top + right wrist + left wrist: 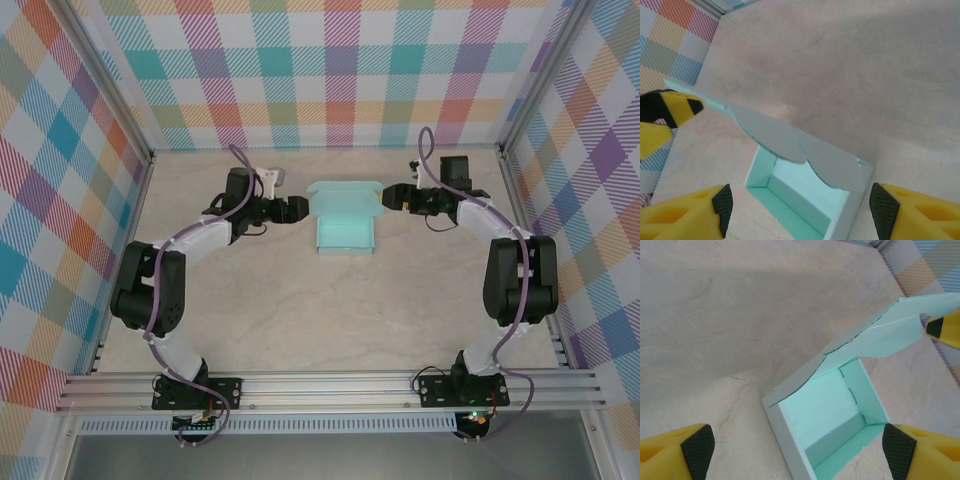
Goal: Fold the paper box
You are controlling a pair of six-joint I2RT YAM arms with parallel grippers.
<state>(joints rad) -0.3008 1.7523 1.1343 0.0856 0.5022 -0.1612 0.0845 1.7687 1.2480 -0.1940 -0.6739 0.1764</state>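
Note:
The pale aqua paper box (345, 232) sits mid-table as a shallow open tray. Its lid flap (345, 196) rises from the far wall and leans back, away from the tray. My left gripper (298, 209) hovers just off the box's left side, open; in the left wrist view the tray (826, 426) lies between and beyond its pads (698, 450), untouched. My right gripper (392, 197) is at the flap's right end, open; in the right wrist view the flap (790, 142) partly hides the tray (800, 197) ahead of its wide-set pads (883, 210).
The beige marbled tabletop (330, 310) is walled by plaid panels (330, 70) on three sides, with an aluminium rail (330, 385) along the near edge. The two arms curve in from both sides toward the box.

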